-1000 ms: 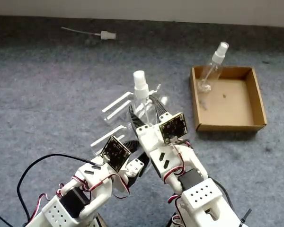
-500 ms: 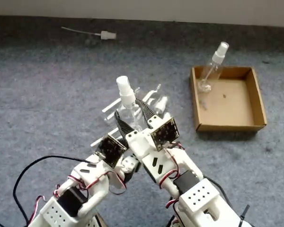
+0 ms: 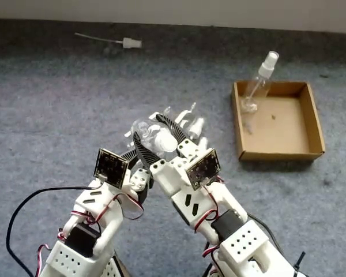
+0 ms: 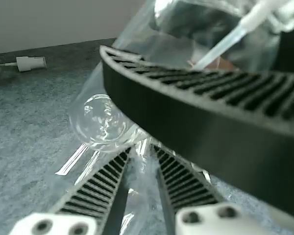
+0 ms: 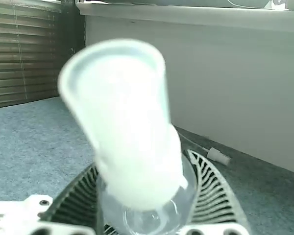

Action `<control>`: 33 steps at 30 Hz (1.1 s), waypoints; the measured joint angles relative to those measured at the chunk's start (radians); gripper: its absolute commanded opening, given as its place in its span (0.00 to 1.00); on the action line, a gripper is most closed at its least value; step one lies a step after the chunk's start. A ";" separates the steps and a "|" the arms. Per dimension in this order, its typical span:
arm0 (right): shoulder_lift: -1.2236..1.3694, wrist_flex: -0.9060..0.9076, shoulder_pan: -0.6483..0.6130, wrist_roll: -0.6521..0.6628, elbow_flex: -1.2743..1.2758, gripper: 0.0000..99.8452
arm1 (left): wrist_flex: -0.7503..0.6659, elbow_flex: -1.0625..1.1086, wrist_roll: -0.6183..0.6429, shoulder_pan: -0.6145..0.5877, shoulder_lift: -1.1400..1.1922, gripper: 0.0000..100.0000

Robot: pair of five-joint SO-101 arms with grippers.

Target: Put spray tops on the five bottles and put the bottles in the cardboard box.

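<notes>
Right end effector (image 3: 154,131) is clamped on a clear plastic bottle (image 5: 132,205) with a white spray top (image 5: 120,107), held tipped above the grey table (image 3: 57,104); the left end effector (image 4: 142,151) sits close by among uncapped clear bottles (image 3: 191,124), its jaws fully shut. Farther off, 1 capped bottle (image 3: 258,81) leans in the brown cardboard box (image 3: 277,154), so boxing bottle 2 seems in hand: next, carry it across and release low, clear of that leaning bottle.

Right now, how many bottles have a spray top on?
2. One bottle is in the cardboard box; the other bottle is in the right claw. Lying bottles behind the arms are partly hidden, so maybe more.
</notes>
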 measured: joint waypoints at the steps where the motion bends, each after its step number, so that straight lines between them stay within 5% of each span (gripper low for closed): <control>1: 0.000 0.000 0.000 0.000 0.000 0.04 | 0.000 0.000 0.000 0.000 0.000 0.00; 7: 0.005 0.011 0.061 0.000 0.003 0.04 | -0.003 0.000 0.000 -0.011 -0.002 0.00; 33: 0.014 0.207 0.944 0.000 0.000 0.04 | -0.015 0.002 -0.003 -0.020 -0.002 0.00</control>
